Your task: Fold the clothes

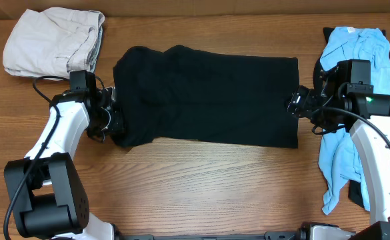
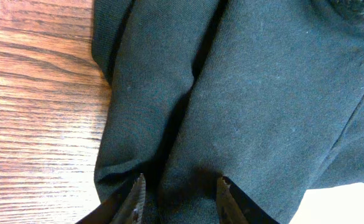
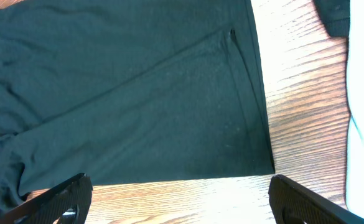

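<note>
The black garment (image 1: 205,100) lies spread flat across the middle of the table, with a few creases at its left end. My left gripper (image 1: 115,117) is at that left edge. In the left wrist view, the left gripper (image 2: 180,190) has its jaws partly closed, either side of a raised fold of the black fabric (image 2: 262,93). My right gripper (image 1: 295,103) hovers at the garment's right edge. From the right wrist camera, the right gripper (image 3: 180,186) is wide open over bare wood just short of the black hem (image 3: 119,93), holding nothing.
A folded white garment (image 1: 51,40) sits at the back left corner. A crumpled light blue shirt (image 1: 358,53) lies along the right side, under and behind the right arm, and trails toward the front edge. Bare wooden table (image 1: 201,187) runs along the front.
</note>
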You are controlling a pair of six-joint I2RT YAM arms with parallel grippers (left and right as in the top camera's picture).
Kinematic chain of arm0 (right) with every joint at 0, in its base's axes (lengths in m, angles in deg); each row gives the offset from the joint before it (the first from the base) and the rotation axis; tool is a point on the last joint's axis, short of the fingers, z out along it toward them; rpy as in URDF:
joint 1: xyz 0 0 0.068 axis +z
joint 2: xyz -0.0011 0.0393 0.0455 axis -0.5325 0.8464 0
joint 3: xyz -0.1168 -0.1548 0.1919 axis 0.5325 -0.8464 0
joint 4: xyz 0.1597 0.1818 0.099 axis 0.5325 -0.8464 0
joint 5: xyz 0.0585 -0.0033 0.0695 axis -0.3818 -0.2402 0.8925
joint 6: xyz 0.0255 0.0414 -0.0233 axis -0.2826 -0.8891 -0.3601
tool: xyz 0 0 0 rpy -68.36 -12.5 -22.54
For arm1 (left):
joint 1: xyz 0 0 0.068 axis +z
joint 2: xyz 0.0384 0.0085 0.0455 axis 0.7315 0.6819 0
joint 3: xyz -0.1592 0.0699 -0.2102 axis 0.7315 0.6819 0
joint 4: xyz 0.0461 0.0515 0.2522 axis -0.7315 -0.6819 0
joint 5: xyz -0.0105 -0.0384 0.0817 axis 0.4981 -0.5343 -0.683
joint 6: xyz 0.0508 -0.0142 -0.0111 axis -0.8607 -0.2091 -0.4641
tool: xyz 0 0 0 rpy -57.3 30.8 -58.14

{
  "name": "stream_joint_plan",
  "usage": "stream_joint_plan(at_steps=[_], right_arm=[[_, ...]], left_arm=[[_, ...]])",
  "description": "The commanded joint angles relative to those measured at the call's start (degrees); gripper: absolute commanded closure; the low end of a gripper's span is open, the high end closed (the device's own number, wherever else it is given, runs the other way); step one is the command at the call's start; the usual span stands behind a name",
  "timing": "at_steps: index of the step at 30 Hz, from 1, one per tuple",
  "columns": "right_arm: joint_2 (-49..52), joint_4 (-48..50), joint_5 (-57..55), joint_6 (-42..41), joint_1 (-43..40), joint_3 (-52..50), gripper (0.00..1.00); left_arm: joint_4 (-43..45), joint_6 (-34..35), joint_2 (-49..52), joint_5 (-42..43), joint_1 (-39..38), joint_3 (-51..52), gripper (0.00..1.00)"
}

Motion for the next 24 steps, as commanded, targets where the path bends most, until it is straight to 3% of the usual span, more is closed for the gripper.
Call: stream_joint_plan(at_steps=[1, 6, 14, 19, 24], right_arm=[[-0.79, 0.44, 0.28, 0.33, 0.13, 0.63, 0.06], [-0.79, 0.46, 0.28, 0.33, 0.13, 0.63, 0.06], [-0.79, 0.46, 0.28, 0.33, 0.13, 0.63, 0.06], [-0.76, 0.46, 0.28, 0.33, 0.13, 0.63, 0.06], [-0.79, 0.44, 0.28, 0.33, 0.13, 0.63, 0.06]], left_arm=[[0.22, -1.27, -0.09, -0.33, -0.42, 0.33, 0.65], [0.24, -1.01, -0.09, -0.13, -0.44, 0.48, 0.79], [1.46, -1.03, -0.09, -0.15, -1.31, 2.99, 0.82], [3.26, 0.15, -0.09, -0.17, -1.79, 3.13, 0.96], [4.92, 2.45, -0.09, -0.15, -1.79, 2.21, 0.96]])
